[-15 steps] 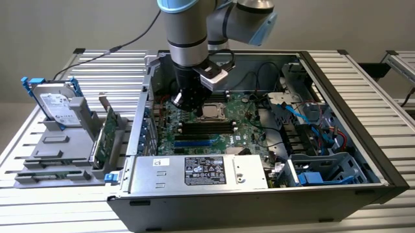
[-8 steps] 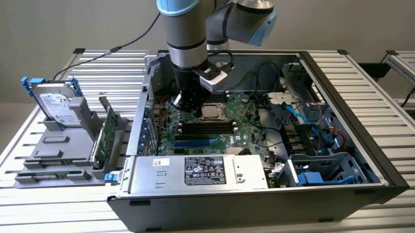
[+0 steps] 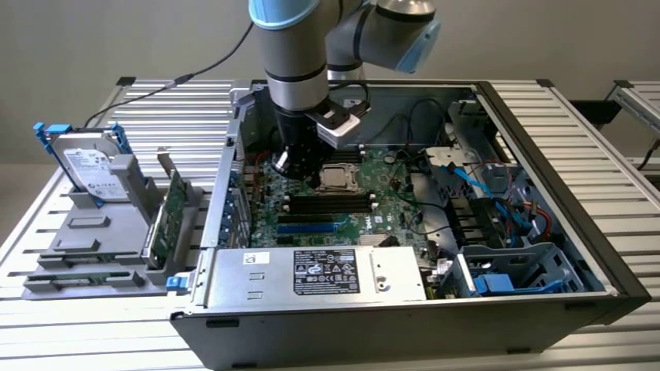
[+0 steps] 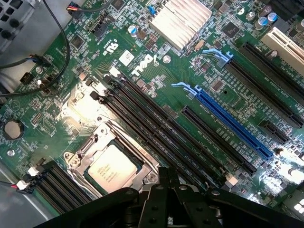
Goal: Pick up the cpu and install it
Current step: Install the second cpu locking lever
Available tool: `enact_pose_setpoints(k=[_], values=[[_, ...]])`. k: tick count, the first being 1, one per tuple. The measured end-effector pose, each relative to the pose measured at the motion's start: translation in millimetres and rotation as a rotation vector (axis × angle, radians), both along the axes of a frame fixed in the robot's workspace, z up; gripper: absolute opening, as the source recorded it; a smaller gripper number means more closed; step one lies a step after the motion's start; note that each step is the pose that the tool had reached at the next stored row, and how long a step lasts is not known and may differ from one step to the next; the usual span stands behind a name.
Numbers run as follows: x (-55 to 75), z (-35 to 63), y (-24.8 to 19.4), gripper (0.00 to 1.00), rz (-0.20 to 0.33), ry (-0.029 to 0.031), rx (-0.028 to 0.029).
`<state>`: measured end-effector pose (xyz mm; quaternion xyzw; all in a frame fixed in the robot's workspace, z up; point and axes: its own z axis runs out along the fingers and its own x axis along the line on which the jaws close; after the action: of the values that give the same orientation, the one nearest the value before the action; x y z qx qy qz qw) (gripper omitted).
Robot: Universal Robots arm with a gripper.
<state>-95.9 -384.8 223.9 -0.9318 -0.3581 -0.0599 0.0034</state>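
Observation:
The cpu (image 3: 335, 178), a small square chip with a dull silver top, lies in its socket frame on the green motherboard (image 3: 382, 224) inside the open computer case. The wrist view has the cpu (image 4: 111, 167) seated flat inside the metal socket bracket, beside the black memory slots (image 4: 156, 128). My gripper (image 3: 294, 166) hangs over the board just to the exterior view's left of the socket. Its black fingers (image 4: 159, 183) are shut together with nothing between them, a short way above the board.
A silver hard drive (image 3: 91, 166) stands in a grey holder on the exterior view's left, with green circuit cards (image 3: 165, 216) beside it. The power supply (image 3: 320, 270) sits along the case front. Cables and a blue drive cage (image 3: 515, 270) crowd the right side.

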Motion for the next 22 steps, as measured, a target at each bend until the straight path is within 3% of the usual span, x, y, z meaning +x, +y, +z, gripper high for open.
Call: enact_pose_setpoints(k=[22], values=[[-10.5,-18.3,9.5,0.11,0.055,-0.0014,0.0034]])
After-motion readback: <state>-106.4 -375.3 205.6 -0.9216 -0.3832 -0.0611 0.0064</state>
